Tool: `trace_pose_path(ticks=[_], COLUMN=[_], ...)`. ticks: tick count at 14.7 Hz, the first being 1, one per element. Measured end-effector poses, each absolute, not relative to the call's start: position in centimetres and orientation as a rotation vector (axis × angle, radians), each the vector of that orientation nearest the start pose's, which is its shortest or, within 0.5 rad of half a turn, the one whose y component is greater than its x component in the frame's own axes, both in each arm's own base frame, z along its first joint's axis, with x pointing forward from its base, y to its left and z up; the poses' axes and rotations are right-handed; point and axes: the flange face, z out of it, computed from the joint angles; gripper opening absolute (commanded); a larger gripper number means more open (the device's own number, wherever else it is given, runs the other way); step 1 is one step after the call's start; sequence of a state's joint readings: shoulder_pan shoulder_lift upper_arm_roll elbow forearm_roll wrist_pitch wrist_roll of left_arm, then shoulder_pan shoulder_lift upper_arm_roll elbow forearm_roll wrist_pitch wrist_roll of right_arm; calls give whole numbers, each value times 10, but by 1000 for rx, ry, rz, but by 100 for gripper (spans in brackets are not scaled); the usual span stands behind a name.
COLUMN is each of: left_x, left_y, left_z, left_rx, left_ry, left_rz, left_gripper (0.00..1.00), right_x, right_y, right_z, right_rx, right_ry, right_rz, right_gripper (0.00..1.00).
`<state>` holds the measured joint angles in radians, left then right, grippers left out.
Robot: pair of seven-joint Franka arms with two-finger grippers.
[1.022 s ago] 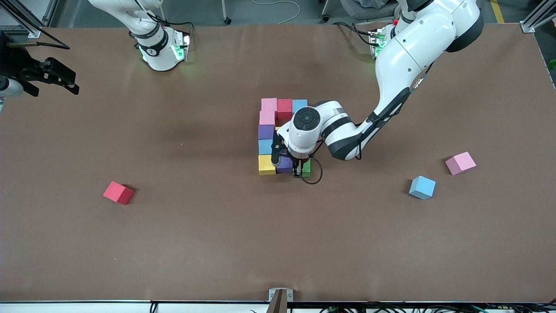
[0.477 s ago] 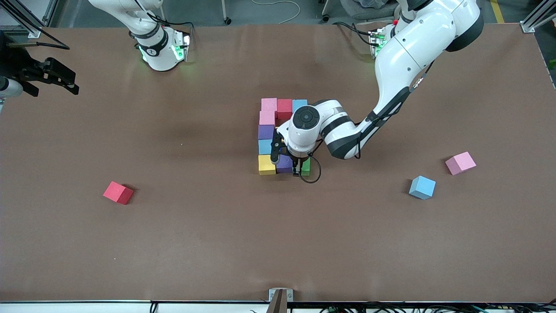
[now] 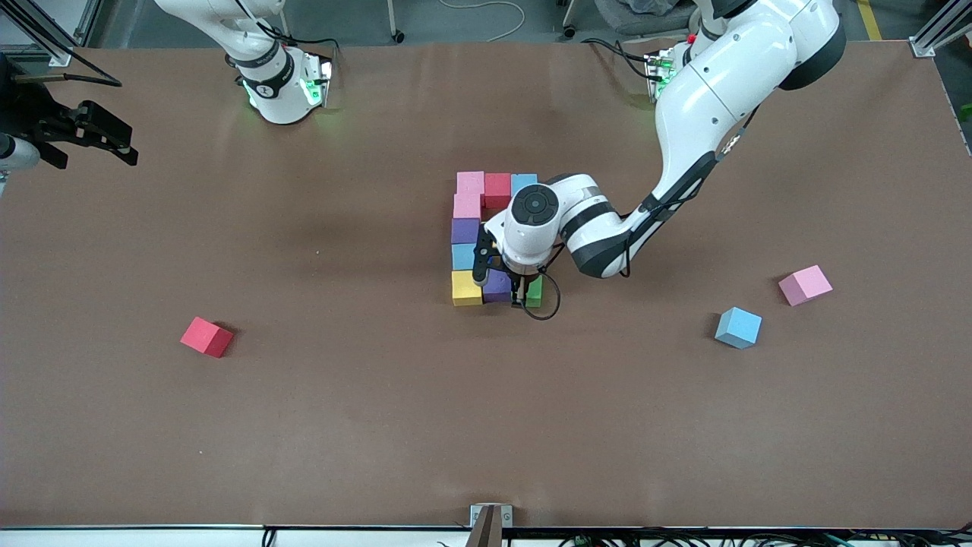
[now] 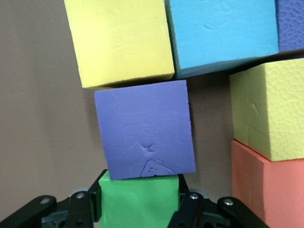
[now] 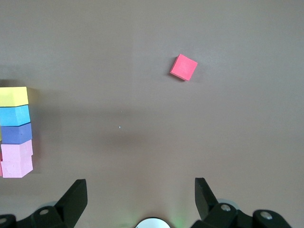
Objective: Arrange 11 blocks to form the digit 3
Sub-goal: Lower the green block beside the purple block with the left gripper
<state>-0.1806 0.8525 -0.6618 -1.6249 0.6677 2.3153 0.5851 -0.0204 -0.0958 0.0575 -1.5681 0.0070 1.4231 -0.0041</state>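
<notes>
Foam cubes in a tight multicoloured figure (image 3: 486,239) sit mid-table. Over its nearest row, the left gripper (image 3: 524,292) clamps a green foam cube (image 4: 138,200), which touches a purple foam cube (image 4: 146,135) beside a yellow foam cube (image 3: 466,289). The right gripper (image 5: 141,199) waits at the right arm's end of the table, jaws spread wide, holding nothing. Loose on the table: a red cube (image 3: 206,336), a light blue cube (image 3: 737,327) and a pink cube (image 3: 805,285).

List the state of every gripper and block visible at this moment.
left gripper: shut on green block, at the figure's near bar
right gripper: open, waiting over bare table
digit 3 figure: complete
red block, light blue block, pink block: loose, apart
</notes>
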Motion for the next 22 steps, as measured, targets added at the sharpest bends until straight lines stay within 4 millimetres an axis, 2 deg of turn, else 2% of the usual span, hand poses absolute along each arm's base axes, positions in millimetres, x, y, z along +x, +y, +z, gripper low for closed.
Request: trace_pose_path(ticks=[5, 8, 10, 11, 13, 14, 22], left_x=[511, 510, 509, 508, 507, 507, 513], left_y=[-464, -464, -466, -467, -468, -468, -469], left_z=[201, 201, 201, 201, 201, 201, 205], left_rx=[-2073, -2070, -2068, -2066, -2063, -2063, -2070], left_ry=[2352, 2355, 2359, 2362, 2365, 2365, 2360], left_rz=[-106, -106, -106, -107, -108, -109, -148], left_gripper=[18, 33, 37, 44, 64, 99, 100], right_x=[508, 508, 508, 508, 508, 508, 509], right_y=[21, 21, 21, 21, 21, 21, 21], right_z=[664, 664, 664, 664, 663, 663, 663], right_rx=[-3139, -3139, -3139, -3139, -3139, -3139, -3139], right_ry=[-65, -65, -65, -65, -65, -65, -65], right_rz=[78, 78, 78, 79, 80, 81, 77], right_gripper=[100, 100, 100, 100, 100, 100, 100])
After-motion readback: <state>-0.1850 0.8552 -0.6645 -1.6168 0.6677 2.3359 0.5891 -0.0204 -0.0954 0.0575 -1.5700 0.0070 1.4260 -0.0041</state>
